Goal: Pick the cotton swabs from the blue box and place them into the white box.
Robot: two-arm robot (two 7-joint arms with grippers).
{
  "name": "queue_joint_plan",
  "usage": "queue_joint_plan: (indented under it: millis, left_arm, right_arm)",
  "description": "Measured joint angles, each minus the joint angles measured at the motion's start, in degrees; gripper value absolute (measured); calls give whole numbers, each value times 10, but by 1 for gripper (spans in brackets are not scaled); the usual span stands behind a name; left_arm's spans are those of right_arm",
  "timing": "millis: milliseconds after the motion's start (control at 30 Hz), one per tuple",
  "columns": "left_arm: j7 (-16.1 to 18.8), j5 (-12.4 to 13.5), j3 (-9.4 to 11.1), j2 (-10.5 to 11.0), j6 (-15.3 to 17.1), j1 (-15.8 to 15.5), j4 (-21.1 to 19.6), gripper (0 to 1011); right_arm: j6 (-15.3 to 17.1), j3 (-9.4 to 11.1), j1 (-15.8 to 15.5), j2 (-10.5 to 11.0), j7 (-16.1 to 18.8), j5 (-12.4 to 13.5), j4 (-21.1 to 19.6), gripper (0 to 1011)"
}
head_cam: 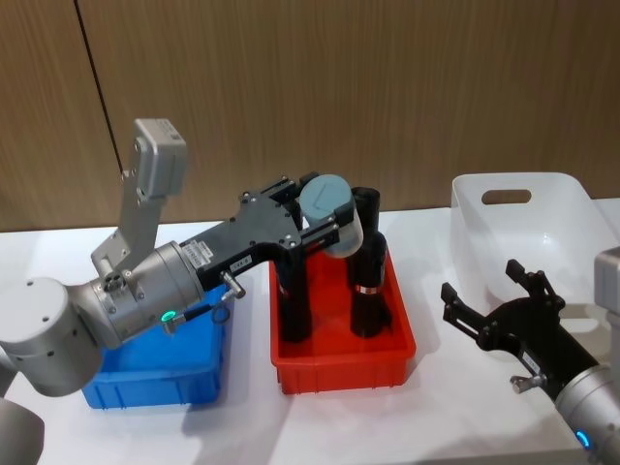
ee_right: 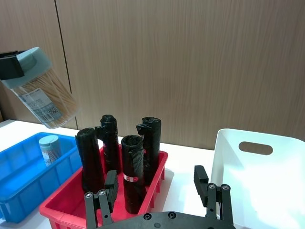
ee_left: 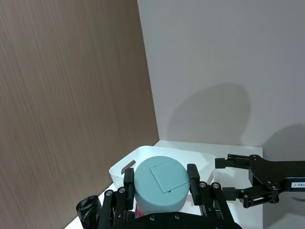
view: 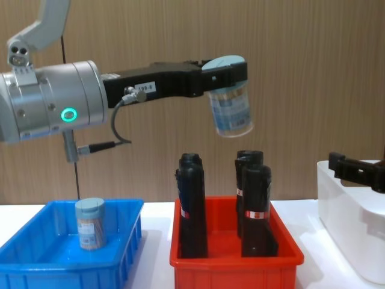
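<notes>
My left gripper [head_cam: 322, 206] is shut on the pale lid of a cotton swab jar [view: 231, 111], which hangs tilted high above the red bin [head_cam: 341, 374]. The tan sticks show through the held jar [ee_right: 46, 98]. A second jar [view: 90, 224] stands upright in the blue box [view: 36, 256], which sits at the left under my left arm. At the right stands the white box [head_cam: 542, 208]. My right gripper [head_cam: 489, 288] is open in front of it, well above the table, holding nothing.
The red bin [view: 234, 265] between the two boxes holds several tall black wrapped rolls [view: 191, 205]. Their tops reach to just below the held jar. A wooden wall runs behind the white table [head_cam: 339, 426].
</notes>
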Motion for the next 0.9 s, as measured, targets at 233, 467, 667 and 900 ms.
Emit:
queue_joint_plan:
  millis: [233, 467, 667, 900]
  left_arm:
    - [-3, -4, -4, 2, 30, -11, 0, 670]
    - [-3, -11, -7, 2, 63, -24, 0, 670]
    - [1, -23, -8, 0, 90, -33, 3, 670]
    - [7, -35, -6, -4, 115, -40, 11, 670]
  right_arm:
    - [0, 0, 0, 0, 0, 0, 0, 1001]
    - [0, 0, 0, 0, 0, 0, 0, 1001]
    - [0, 0, 0, 0, 0, 0, 0, 1001]
    - [0, 0, 0, 0, 0, 0, 0, 1001]
